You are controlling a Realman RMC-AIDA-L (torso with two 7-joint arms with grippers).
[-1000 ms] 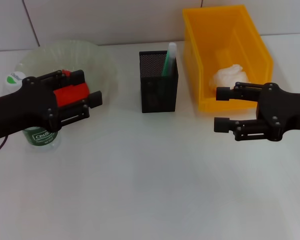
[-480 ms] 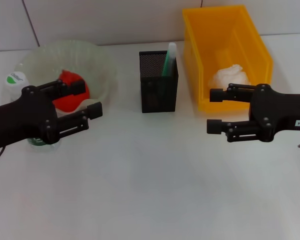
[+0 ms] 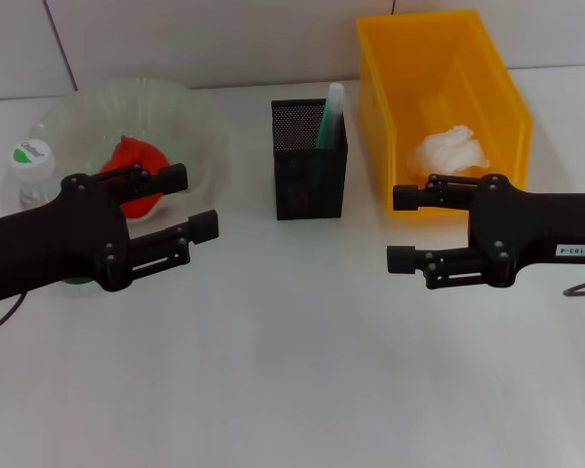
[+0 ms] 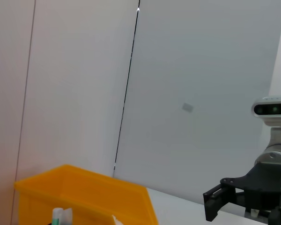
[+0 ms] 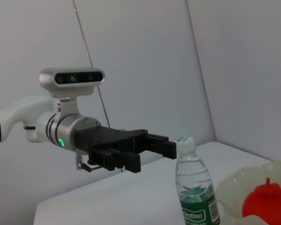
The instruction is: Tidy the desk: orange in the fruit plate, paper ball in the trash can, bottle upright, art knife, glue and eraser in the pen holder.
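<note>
The orange (image 3: 135, 185), reddish, lies in the clear fruit plate (image 3: 190, 117). My left gripper (image 3: 193, 202) hovers open and empty just in front of the plate's right side. The bottle (image 3: 31, 164) stands upright at the plate's left, mostly hidden behind my left arm. The white paper ball (image 3: 450, 149) lies in the yellow trash can (image 3: 439, 58). My right gripper (image 3: 400, 228) is open in front of it. The black mesh pen holder (image 3: 309, 175) holds a green-and-white stick (image 3: 330, 115). Art knife and eraser are out of view. The right wrist view shows the left gripper (image 5: 154, 152), bottle (image 5: 195, 190) and orange (image 5: 264, 205).
White desk surface stretches between the two arms and toward me. A tiled wall runs behind the plate, pen holder and trash can. In the left wrist view the trash can (image 4: 89, 194) and the right gripper (image 4: 229, 202) appear against the wall.
My left gripper drew back toward me and to the right. My right gripper drifted left and slightly nearer.
</note>
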